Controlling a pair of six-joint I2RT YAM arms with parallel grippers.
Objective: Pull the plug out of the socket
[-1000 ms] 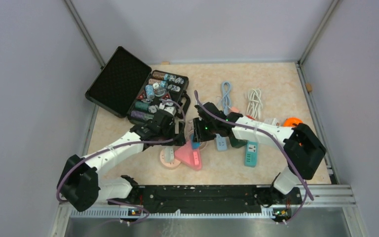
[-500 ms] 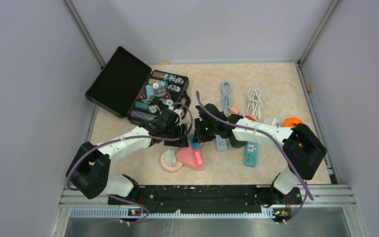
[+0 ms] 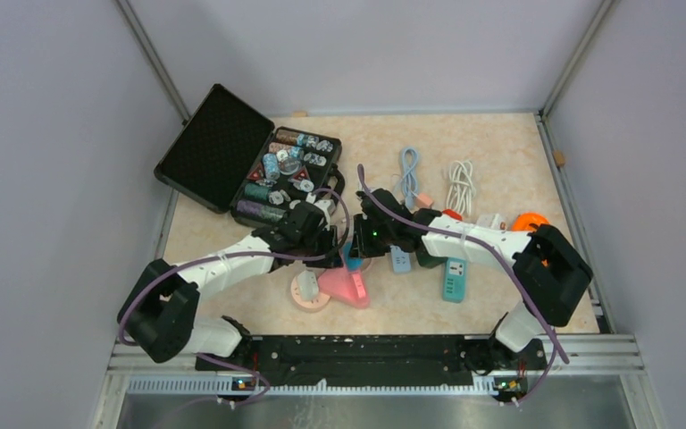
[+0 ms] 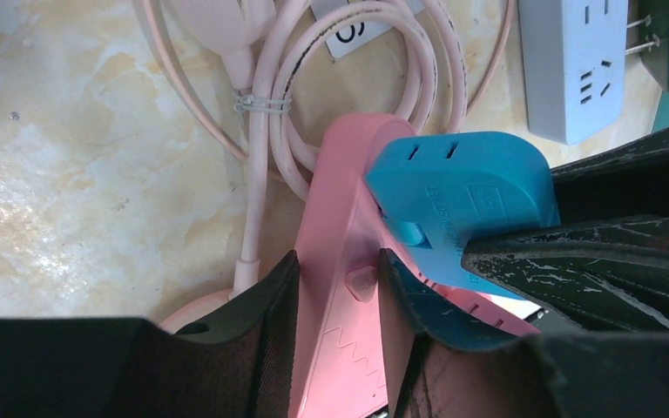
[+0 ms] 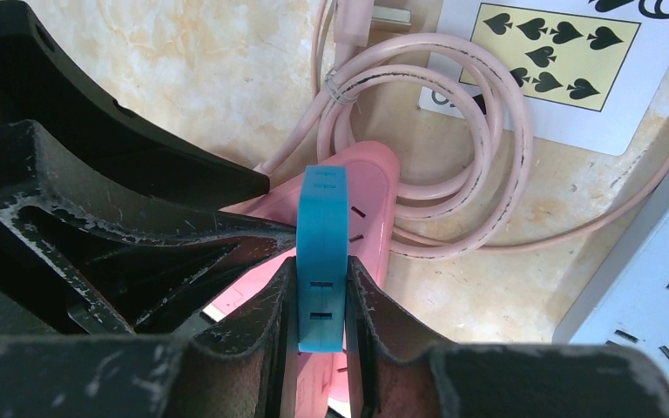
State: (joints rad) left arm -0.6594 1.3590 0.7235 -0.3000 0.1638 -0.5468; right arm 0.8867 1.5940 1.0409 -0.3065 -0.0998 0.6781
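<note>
A pink triangular socket (image 3: pixel 347 286) lies at the table's middle, with a blue plug (image 3: pixel 353 262) standing in its far corner. In the left wrist view my left gripper (image 4: pixel 338 259) straddles the pink socket (image 4: pixel 340 296), and both pads press its sides. The blue plug (image 4: pixel 462 187) sits just right of it, seated in the socket. In the right wrist view my right gripper (image 5: pixel 322 277) is shut on the flat faces of the blue plug (image 5: pixel 322 226), above the pink socket (image 5: pixel 372 187). The two grippers (image 3: pixel 332 243) (image 3: pixel 359 245) meet nose to nose.
An open black case (image 3: pixel 219 147) of small items lies at back left. The socket's pink cable (image 4: pixel 357 70) coils on the table. A playing card (image 5: pixel 549 48), a pale socket strip (image 3: pixel 400 259), a teal strip (image 3: pixel 454 279), coiled cables (image 3: pixel 408 170) and an orange object (image 3: pixel 529 220) surround.
My left arm has swung right to the pink socket and its jaws have closed on it. The right gripper has tightened on the blue plug and stayed in place.
</note>
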